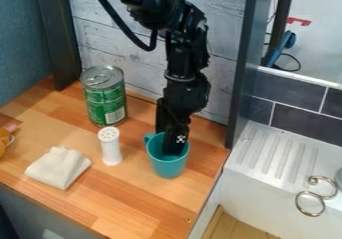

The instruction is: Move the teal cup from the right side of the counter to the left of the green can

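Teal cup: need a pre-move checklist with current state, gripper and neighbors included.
1. Gripper tip inside the teal cup: ok
2. Teal cup upright: ok
3. Secure hold on the teal cup: cannot tell
4. White shaker upright and apart from the teal cup: ok
5. Green can upright and apart from the gripper: ok
6. Inside bottom of the teal cup free of contents: cannot tell

One cup (pixel 166 166), one can (pixel 105 100) (just one), one shaker (pixel 111 150), one cloth (pixel 59 168)
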Controlling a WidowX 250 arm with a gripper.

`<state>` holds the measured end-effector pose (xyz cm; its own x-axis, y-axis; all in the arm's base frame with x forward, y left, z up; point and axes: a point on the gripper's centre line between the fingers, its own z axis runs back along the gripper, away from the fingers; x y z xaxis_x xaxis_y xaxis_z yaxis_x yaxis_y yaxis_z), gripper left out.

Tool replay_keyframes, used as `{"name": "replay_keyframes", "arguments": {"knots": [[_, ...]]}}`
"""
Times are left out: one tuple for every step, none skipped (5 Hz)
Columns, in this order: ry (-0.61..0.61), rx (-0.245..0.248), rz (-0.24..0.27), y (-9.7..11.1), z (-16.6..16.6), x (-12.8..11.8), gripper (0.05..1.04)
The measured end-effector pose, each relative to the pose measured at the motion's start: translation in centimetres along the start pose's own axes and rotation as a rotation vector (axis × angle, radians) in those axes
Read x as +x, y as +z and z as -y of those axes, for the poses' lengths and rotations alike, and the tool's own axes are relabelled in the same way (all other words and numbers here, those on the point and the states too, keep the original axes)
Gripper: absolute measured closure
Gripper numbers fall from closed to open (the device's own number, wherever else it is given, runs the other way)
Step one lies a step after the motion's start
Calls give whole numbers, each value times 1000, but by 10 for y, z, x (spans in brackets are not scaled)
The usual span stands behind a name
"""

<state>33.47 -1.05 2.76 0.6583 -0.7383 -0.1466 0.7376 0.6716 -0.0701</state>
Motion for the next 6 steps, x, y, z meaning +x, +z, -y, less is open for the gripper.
{"name": "replay_keyframes", "arguments": {"knots": [[18,11,-19,0,-2,-3,137],[14,12,-15,-2,-2,-3,440],[-3,3,-11,-2,0,-2,737],[-14,-9,-17,-4,3,-4,922],[-17,-16,-27,-5,5,-6,983],[-35,0,-27,13,19,-5,984]]}}
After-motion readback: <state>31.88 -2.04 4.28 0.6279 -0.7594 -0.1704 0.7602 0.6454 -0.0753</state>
